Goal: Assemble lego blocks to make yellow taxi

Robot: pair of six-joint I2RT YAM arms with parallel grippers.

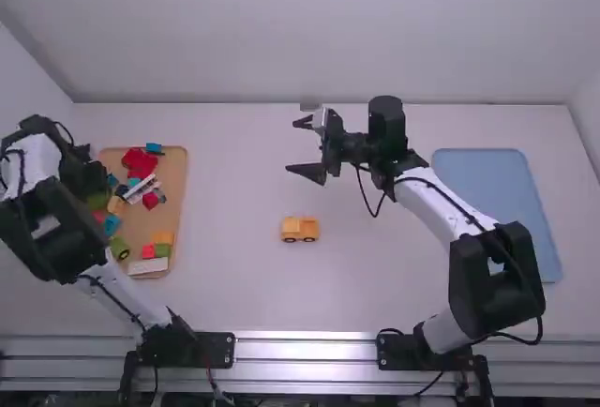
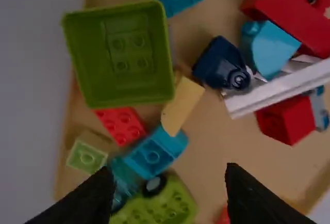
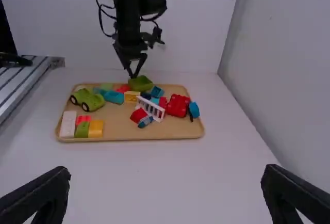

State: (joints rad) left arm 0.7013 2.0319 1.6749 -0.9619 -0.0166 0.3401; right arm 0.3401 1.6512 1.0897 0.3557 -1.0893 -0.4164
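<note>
1. Taxi piece (image 1: 300, 229), yellow, is sitting near the middle of the table (image 1: 234, 294).
2. At its twelve o'clock, my right gripper (image 1: 302, 147) is hovering with jaws spread wide, gripping nothing.
3. Around the table's nine o'clock, I'm hovering my left gripper (image 1: 89, 180) above the tan tray (image 1: 184, 182), jaws well parted, empty.
4. Blue tray (image 1: 492, 210) is lying at three o'clock.

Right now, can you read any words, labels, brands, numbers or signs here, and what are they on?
None that I can read, whether on the small yellow vehicle, the loose blocks, the tan tray or the blue tray. Any tiny print would be too small to tell.
</note>
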